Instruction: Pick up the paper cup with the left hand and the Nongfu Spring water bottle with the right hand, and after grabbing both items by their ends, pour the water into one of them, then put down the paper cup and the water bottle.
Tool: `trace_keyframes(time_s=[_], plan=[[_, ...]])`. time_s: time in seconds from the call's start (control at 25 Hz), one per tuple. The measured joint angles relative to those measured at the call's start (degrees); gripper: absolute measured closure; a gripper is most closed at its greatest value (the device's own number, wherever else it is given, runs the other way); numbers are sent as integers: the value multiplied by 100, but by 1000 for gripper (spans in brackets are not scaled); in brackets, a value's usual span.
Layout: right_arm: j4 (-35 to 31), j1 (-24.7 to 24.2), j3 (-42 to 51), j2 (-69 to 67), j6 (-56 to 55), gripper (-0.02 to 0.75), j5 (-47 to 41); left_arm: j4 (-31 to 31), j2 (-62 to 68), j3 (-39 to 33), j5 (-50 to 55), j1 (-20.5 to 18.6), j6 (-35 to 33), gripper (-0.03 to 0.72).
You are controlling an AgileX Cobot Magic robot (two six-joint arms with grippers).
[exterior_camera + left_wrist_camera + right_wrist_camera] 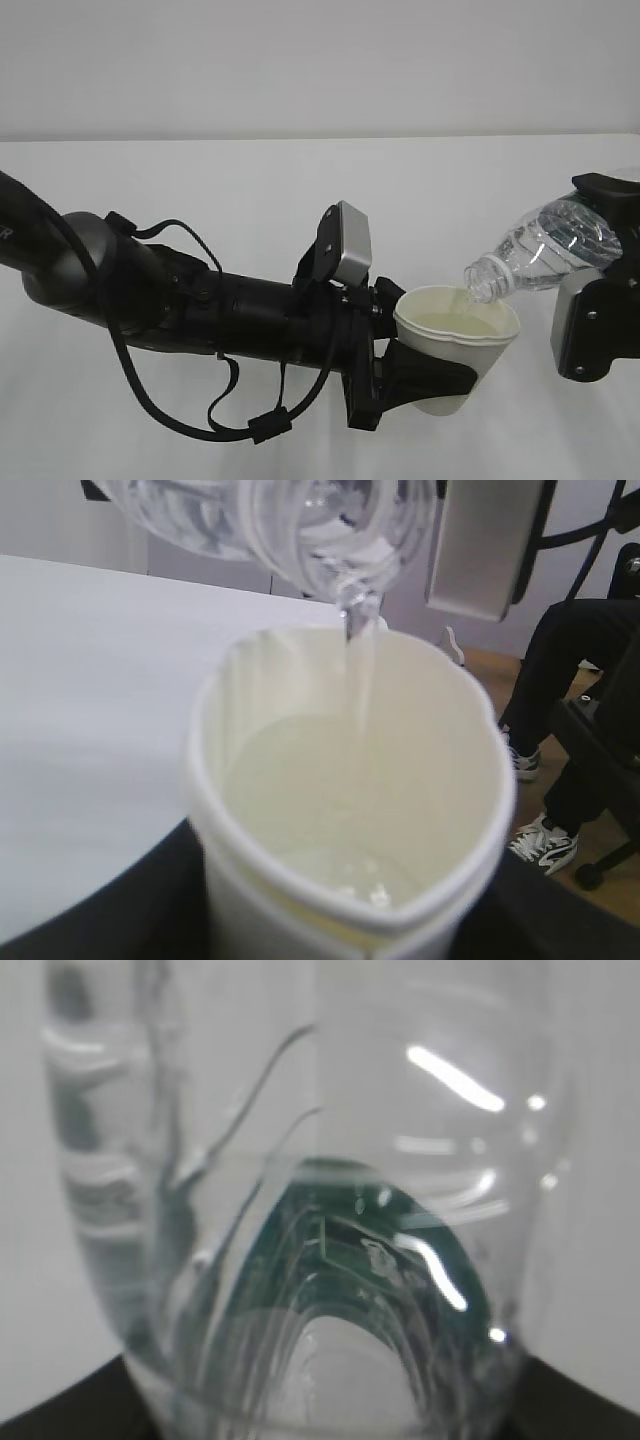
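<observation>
My left gripper (425,375) is shut on the white paper cup (462,352) and holds it upright above the table; the squeezed rim is out of round. The cup (300,900) fills the left wrist view and holds water (320,810). My right gripper (600,320) is shut on the clear Nongfu Spring water bottle (550,250), tilted with its capless neck (485,280) over the cup's rim. A thin stream of water (362,655) runs from the neck (345,565) into the cup. In the right wrist view the bottle (300,1160) fills the frame and its green label (350,1250) shows through.
The white table (250,200) spreads under both arms. In the left wrist view, past the table's edge, a seated person's legs and shoes (545,845) and a chair base (600,870) stand on a wooden floor.
</observation>
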State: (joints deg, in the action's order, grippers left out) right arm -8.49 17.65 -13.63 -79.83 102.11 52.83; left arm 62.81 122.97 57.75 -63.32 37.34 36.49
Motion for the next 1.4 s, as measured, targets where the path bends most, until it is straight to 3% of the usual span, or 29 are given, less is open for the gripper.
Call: trace_keyframes(time_s=[1.4], plan=[[13,0,0,0,-228,336,0,9,0,0,12,0,0,262]])
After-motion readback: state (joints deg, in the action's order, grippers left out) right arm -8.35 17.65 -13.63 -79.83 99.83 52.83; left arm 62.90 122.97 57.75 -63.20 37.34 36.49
